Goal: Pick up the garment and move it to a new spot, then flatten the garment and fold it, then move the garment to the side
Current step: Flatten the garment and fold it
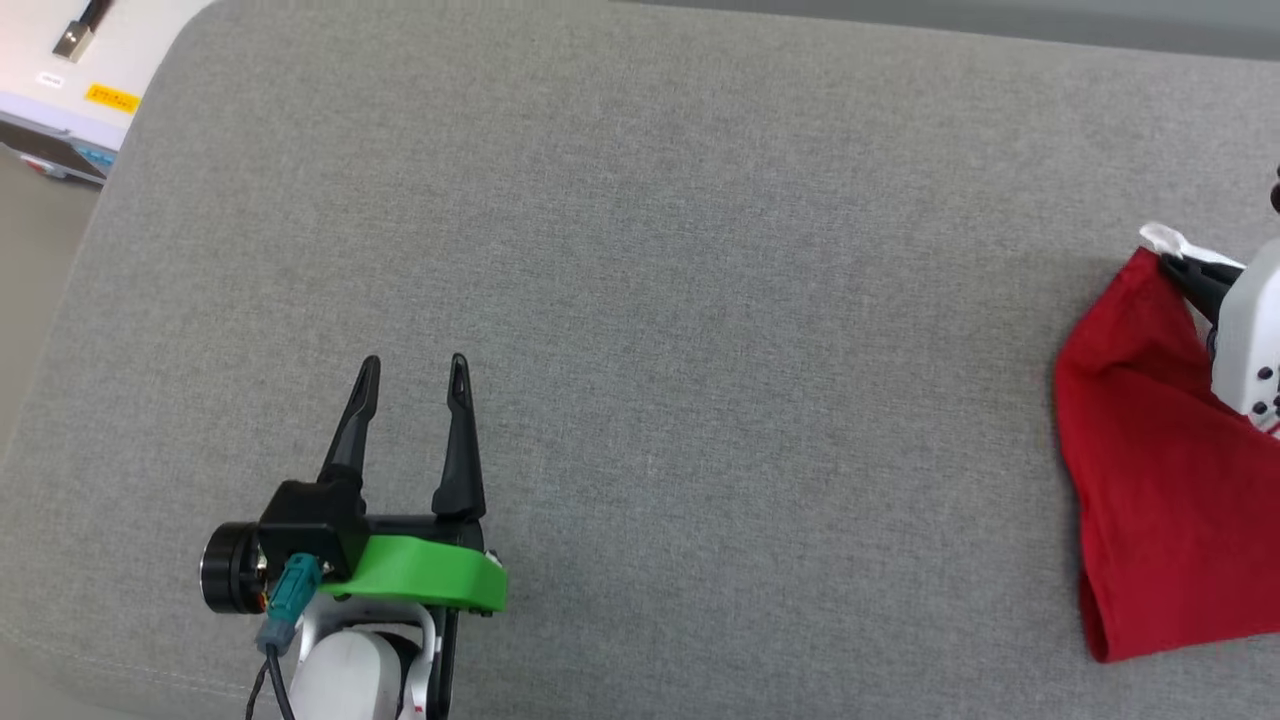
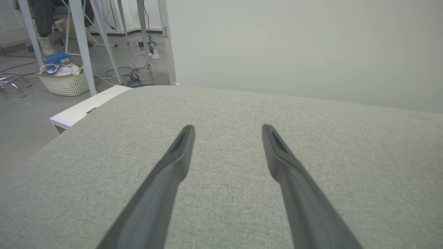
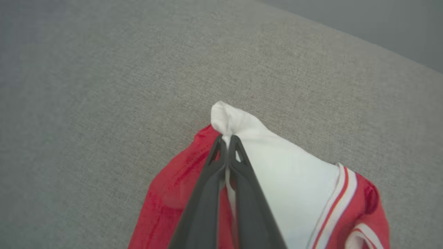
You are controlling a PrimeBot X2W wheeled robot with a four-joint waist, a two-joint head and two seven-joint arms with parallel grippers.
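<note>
Red garment (image 1: 1150, 480) sits bunched at the right side of the grey cushion (image 1: 640, 250), its white sleeve (image 3: 277, 162) pinched in the right gripper (image 3: 227, 137) jaws. Left gripper (image 1: 414, 364) jaws are spread, well apart from it.

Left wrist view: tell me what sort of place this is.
Probably a lab or workshop: loose cables trail on the floor, a white basket of gear sits by metal frame legs, and the work surface is a grey padded bench.

left pincer (image 1: 414, 362): low left, spread wide, pointing up | right pincer (image 3: 226, 137): clamped shut on garment (image 3: 287, 180)
</note>
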